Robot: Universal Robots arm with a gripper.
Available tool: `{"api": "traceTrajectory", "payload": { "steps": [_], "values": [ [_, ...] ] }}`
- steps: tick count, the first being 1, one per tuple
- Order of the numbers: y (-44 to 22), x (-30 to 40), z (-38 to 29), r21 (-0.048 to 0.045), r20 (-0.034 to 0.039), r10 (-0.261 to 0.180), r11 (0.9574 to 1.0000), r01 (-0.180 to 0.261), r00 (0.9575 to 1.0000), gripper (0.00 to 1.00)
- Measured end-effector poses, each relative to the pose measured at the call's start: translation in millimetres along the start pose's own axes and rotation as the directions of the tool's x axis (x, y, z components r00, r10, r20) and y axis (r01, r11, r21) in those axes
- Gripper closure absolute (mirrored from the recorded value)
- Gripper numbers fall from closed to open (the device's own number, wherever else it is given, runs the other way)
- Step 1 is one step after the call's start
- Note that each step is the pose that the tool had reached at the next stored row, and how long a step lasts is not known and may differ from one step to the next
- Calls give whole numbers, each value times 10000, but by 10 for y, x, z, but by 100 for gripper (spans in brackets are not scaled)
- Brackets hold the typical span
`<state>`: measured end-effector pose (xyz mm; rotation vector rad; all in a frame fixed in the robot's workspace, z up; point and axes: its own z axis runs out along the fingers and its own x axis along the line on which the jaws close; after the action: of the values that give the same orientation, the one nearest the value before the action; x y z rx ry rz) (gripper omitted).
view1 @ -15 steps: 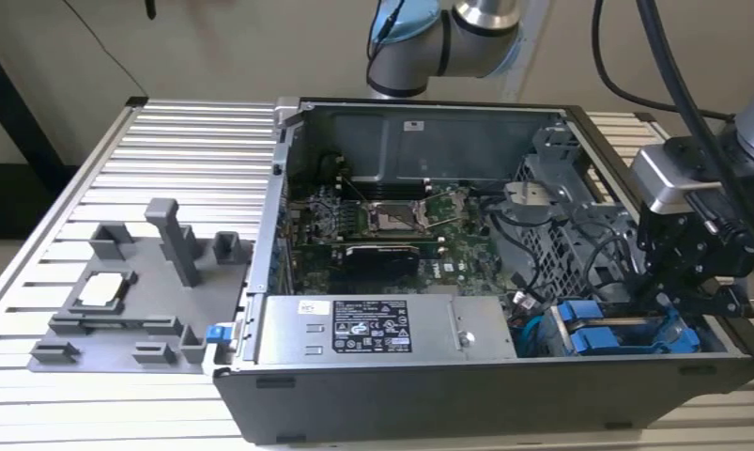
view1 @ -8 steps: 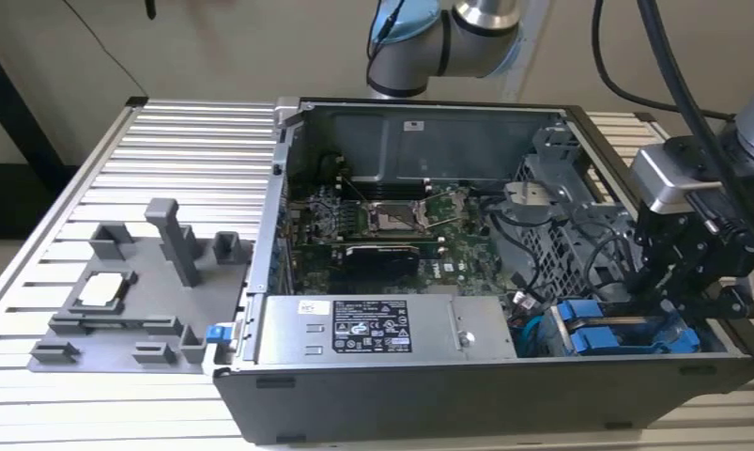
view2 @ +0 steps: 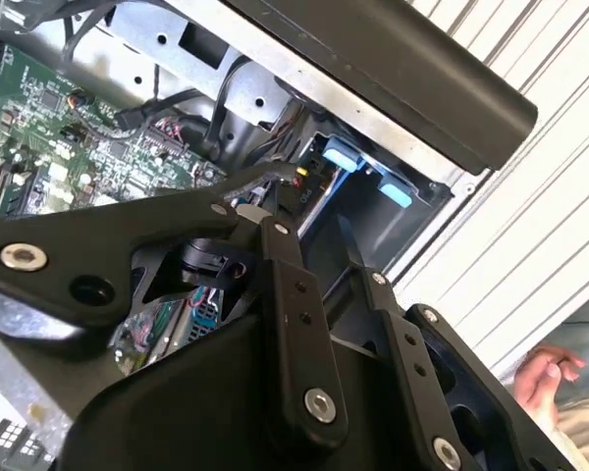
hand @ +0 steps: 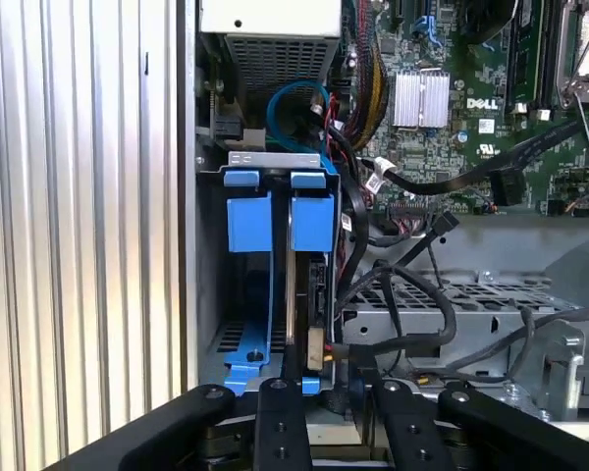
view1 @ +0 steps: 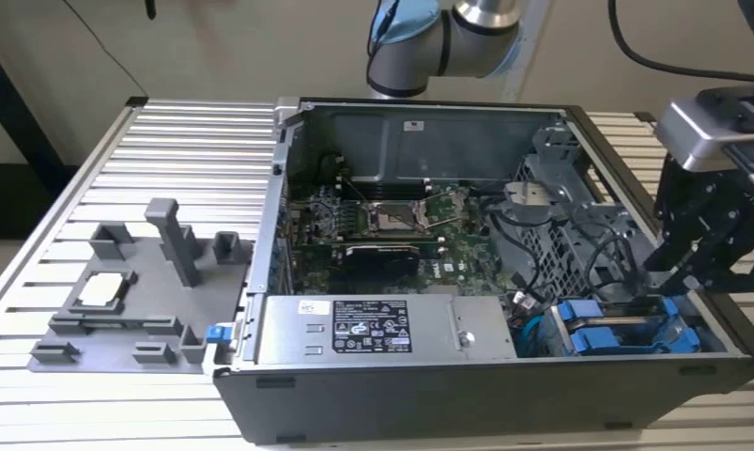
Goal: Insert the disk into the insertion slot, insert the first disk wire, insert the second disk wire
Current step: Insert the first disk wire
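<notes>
Disk [view1: 615, 336] just beside hand [view1: 675, 280]

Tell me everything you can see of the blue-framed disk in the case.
The disk in its bright blue plastic carrier frame is seen edge-on in the first wrist view, a dark slab ending in a blue tab, with a second blue tab alongside. It stands inside the grey sheet-metal insertion slot, in the case corner near the grey power-supply box. Black cables run beside it.
</notes>
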<state>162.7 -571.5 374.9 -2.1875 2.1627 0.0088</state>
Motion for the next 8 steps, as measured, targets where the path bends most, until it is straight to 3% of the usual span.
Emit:
{"api": "traceTrajectory", "payload": {
  "steps": [4, 8],
  "values": [
    [-7, -9, -163, 0, 0, -1, 10000, 1, 10000, 67],
    [-7, -8, -163, 0, 2, -1, 10000, 1, 10000, 67]
  ]
}}
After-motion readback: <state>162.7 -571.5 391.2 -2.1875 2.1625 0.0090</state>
